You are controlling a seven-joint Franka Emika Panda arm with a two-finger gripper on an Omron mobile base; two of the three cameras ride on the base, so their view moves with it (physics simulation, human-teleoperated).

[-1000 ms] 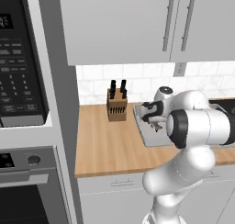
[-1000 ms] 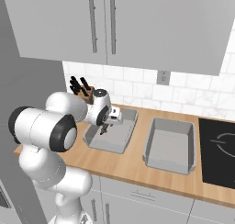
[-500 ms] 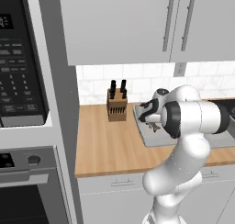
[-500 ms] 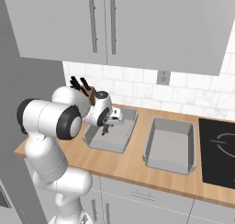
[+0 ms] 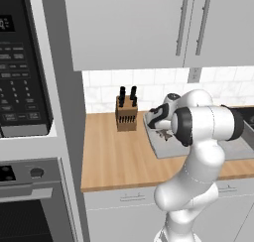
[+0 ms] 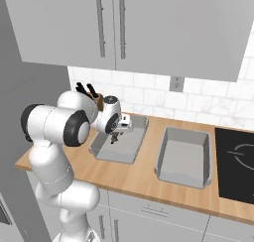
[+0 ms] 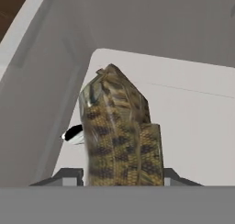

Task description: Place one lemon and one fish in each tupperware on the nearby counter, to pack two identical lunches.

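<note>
My gripper (image 6: 114,138) hangs just inside the left tupperware (image 6: 100,153), a grey open box on the wooden counter (image 6: 139,179). It is shut on a mottled brown fish (image 7: 117,136), which sticks out from between the two fingertips (image 7: 66,177) toward the box floor (image 7: 193,126). From the left base view the gripper (image 5: 163,133) and the fish (image 5: 162,135) show over the same tupperware (image 5: 161,151), partly behind my arm. A second, empty tupperware (image 6: 182,159) stands to the right. The lemon is out of view.
A knife block (image 5: 126,115) stands on the counter (image 5: 114,156) left of the boxes, by the tiled wall. A black cooktop (image 6: 238,161) lies at the far right. A microwave (image 5: 20,87) and an oven column close off the left end. Wall cabinets hang above.
The arm's elbow has swung up and to the side. The hand has stayed over the left tupperware with the fish still in it.
</note>
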